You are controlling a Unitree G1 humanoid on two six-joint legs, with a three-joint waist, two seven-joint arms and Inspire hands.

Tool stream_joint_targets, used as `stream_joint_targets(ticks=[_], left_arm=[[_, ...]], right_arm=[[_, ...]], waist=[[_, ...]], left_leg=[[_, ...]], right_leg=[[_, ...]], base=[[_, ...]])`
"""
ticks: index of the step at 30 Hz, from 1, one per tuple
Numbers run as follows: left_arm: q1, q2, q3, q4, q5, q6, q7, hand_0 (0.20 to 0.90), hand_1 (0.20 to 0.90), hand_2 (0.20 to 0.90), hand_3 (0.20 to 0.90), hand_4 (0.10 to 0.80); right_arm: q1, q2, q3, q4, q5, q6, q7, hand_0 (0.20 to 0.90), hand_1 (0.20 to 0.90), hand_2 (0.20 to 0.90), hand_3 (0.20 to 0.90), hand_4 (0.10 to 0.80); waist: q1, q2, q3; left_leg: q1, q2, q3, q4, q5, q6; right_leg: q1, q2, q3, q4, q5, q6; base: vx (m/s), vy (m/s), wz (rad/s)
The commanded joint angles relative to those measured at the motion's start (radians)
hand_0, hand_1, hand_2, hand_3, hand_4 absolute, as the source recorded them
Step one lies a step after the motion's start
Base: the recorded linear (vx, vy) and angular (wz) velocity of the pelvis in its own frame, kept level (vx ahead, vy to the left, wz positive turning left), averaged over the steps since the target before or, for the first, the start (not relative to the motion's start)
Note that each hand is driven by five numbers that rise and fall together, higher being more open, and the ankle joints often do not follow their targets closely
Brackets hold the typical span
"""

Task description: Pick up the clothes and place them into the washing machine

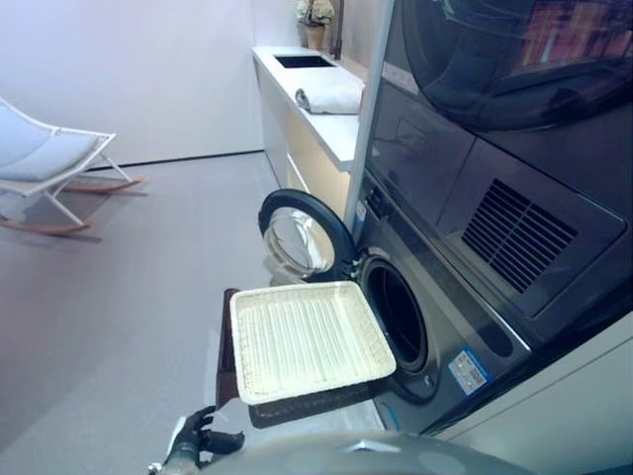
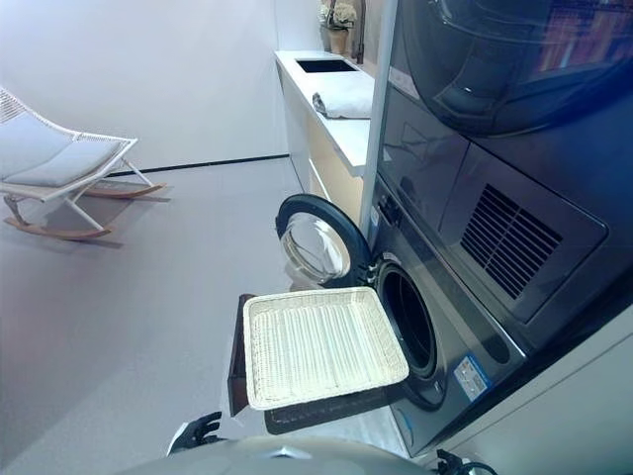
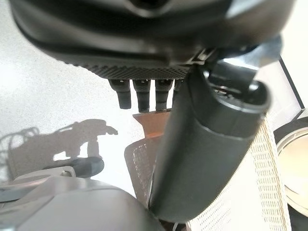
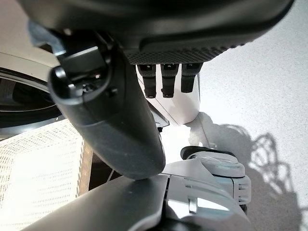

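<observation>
On a dark stand before the washer (image 1: 435,327), whose door (image 1: 302,237) stands open, the basket (image 1: 307,341) holds no clothes; both hands, left (image 3: 144,94) and right (image 4: 166,79), hang straight-fingered and empty beside it.

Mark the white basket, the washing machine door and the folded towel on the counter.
white basket (image 1: 307,341): left eye view, middle of its woven floor.
washing machine door (image 1: 300,237): left eye view, glass of the open round door.
folded towel (image 2: 344,100): right eye view, its top fold.
</observation>
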Motion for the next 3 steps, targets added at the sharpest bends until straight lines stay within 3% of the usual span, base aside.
stream_joint_targets(ticks=[1,3], left_arm=[[-0.028,-0.01,0.034,-0.002,0.017,-0.024,-0.011,0.9,0.9,0.9,0.9,0.8],[-0.024,-0.01,0.036,-0.007,0.007,-0.022,-0.018,0.9,0.9,0.9,0.9,0.8]], right_arm=[[-0.055,-0.003,0.004,0.002,0.027,-0.032,-0.003,0.9,0.9,0.9,0.9,0.8],[-0.056,-0.004,0.004,-0.001,0.027,-0.031,-0.004,0.9,0.9,0.9,0.9,0.8]], waist=[[-0.004,0.018,0.014],[-0.004,0.02,0.013]], left_leg=[[-0.045,-0.043,0.004,0.089,-0.092,0.025],[-0.043,-0.042,0.003,0.088,-0.093,0.024]], right_leg=[[-0.017,0.02,-0.05,0.064,0.02,0.024],[-0.015,0.02,-0.052,0.063,0.019,0.024]], base=[[0.0,0.0,0.0],[0.0,0.0,0.0]])
